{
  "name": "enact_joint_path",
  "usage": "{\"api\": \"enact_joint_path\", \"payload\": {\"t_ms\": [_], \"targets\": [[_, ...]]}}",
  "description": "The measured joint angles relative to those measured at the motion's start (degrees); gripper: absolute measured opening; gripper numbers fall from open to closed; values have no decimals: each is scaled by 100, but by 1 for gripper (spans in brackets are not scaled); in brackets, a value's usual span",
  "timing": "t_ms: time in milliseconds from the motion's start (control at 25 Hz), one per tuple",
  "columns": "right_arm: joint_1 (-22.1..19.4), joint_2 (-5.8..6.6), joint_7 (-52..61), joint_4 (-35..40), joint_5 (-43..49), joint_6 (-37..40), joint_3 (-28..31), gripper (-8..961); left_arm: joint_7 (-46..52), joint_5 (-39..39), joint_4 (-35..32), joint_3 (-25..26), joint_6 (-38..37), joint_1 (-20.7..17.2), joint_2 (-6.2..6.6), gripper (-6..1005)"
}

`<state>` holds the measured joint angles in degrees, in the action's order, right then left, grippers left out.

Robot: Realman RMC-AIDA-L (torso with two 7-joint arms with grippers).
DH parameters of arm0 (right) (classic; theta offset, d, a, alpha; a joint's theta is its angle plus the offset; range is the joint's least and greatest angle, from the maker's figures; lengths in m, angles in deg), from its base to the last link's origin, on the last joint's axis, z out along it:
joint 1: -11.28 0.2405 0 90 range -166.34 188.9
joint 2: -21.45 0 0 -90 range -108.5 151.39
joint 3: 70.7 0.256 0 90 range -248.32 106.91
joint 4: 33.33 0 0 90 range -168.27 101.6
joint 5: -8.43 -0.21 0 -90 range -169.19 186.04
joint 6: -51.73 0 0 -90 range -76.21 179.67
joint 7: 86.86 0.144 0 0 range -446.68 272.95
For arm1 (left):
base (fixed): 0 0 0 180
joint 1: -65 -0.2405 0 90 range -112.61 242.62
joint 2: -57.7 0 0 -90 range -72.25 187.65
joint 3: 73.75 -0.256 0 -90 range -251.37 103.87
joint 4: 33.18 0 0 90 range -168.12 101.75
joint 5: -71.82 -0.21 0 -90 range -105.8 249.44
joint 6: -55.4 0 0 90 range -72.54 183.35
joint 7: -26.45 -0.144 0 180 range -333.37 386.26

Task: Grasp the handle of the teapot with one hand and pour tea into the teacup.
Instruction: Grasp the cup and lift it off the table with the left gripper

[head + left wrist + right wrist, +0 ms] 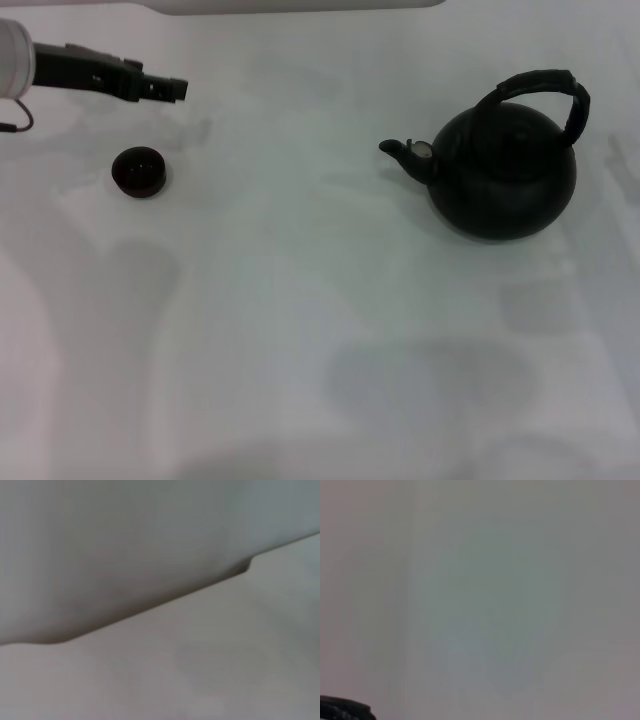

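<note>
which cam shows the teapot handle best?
Head view: the handle arches whole over the teapot, untouched. Left wrist view shows only pale surfaces, no handle. Right wrist view has a dark sliver at one corner; I cannot tell what it is.

Matte black teapot (503, 180) w/ ribbed handle (545, 88); smooth white table (300, 320).
</note>
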<state>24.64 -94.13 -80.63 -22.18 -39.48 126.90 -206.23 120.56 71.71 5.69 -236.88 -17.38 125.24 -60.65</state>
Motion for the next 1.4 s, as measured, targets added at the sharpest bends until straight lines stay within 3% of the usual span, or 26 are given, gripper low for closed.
{"api": "enact_joint_path", "payload": {"t_ms": [1400], "targets": [[61,0,0,-62,0,-111,0,874,582,-1041,-352,1,265,-15,-48,776]]}}
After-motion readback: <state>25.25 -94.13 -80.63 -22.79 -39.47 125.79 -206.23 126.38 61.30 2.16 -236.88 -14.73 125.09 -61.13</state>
